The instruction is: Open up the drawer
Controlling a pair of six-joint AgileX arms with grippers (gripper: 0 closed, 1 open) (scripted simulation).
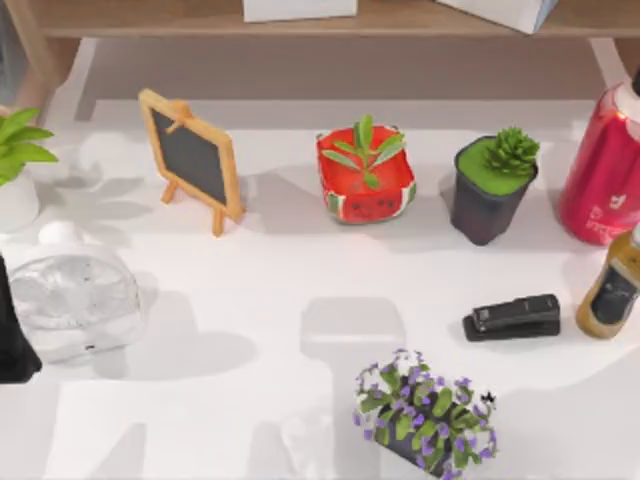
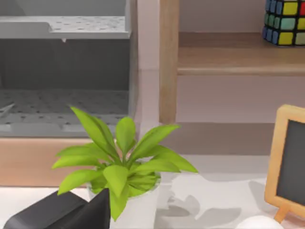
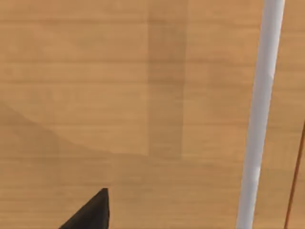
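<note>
In the right wrist view a flat wooden drawer front (image 3: 119, 95) sits very close to the camera. A white bar handle (image 3: 259, 114) runs along it. A dark part of my right gripper (image 3: 90, 212) shows near the wood, some way from the handle and not touching it. My left gripper (image 2: 62, 212) rests low by a leafy plant (image 2: 119, 162), and the left arm (image 1: 12, 340) is parked at the table's left edge.
On the table stand a small chalkboard (image 1: 192, 160), a watermelon pot (image 1: 365, 180), a dark pot (image 1: 493, 190), a red bottle (image 1: 605, 170), a stapler (image 1: 512, 317), a brown bottle (image 1: 612, 290), a purple flower pot (image 1: 425, 410) and a clear jug (image 1: 70, 300). A wooden shelf (image 1: 200, 20) runs along the back.
</note>
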